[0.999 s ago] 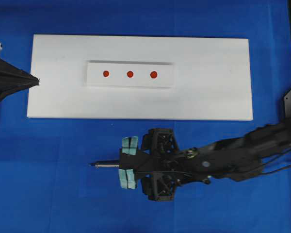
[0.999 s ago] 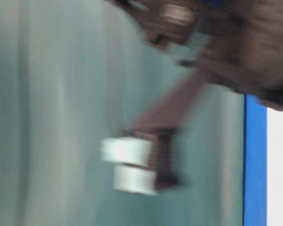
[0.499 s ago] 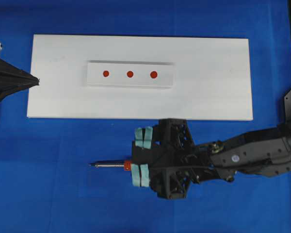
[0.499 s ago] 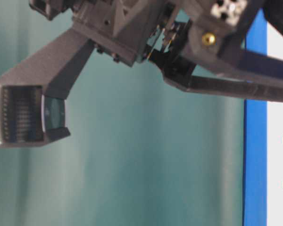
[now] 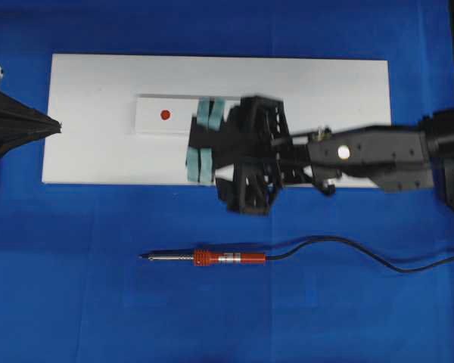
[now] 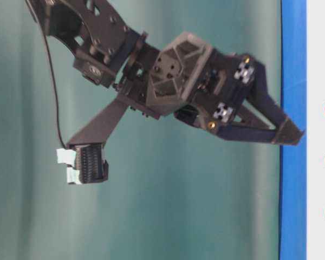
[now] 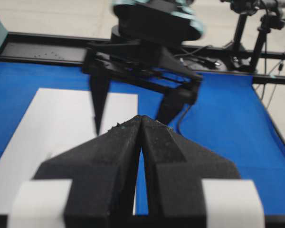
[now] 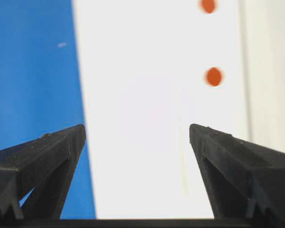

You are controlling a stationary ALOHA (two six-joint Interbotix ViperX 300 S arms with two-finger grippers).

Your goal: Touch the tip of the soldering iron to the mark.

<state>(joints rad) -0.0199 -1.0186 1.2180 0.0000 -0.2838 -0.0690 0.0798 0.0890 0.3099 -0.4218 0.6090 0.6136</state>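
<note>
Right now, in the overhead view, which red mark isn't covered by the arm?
The leftmost red mark on the raised strip; the right arm hides the others.

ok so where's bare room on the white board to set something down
Free: the board's right end, past the right gripper, and the strip between its left edge and the raised plate. Crowded: the middle, where that open gripper hangs over the plate. Off the board, the soldering iron and cord cross the blue cloth.

black latticed arms, teal-padded right pincer (image 5: 204,142)
</note>
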